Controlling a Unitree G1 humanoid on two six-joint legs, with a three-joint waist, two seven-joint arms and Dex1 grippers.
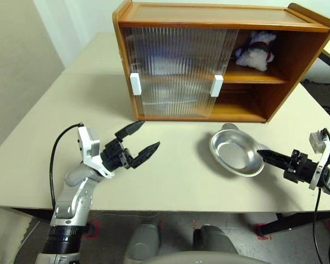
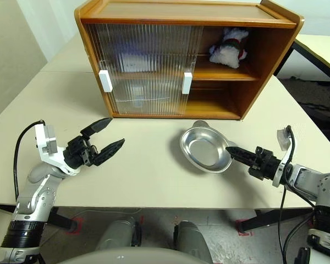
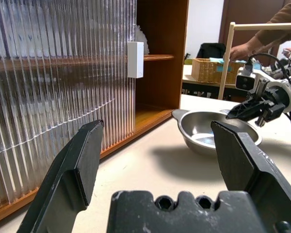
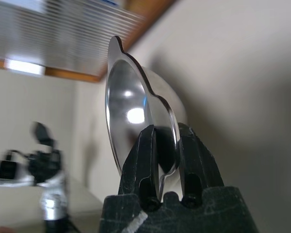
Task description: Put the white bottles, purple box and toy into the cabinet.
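The wooden cabinet stands at the back of the table, both ribbed doors slid left and its right side open. The toy, a fluffy white bear, lies on the upper shelf in the open part. The white bottles and the purple box are hidden; only pale blurs show behind the doors. My right gripper is shut on the near rim of a steel bowl in front of the cabinet; the rim sits between its fingers. My left gripper hangs open over the table, left of the bowl, holding nothing.
White block handles mark the door edges. The lower shelf in the open side is bare. Bare tabletop lies between my grippers. In the left wrist view a person's arm reaches over a wicker basket far behind.
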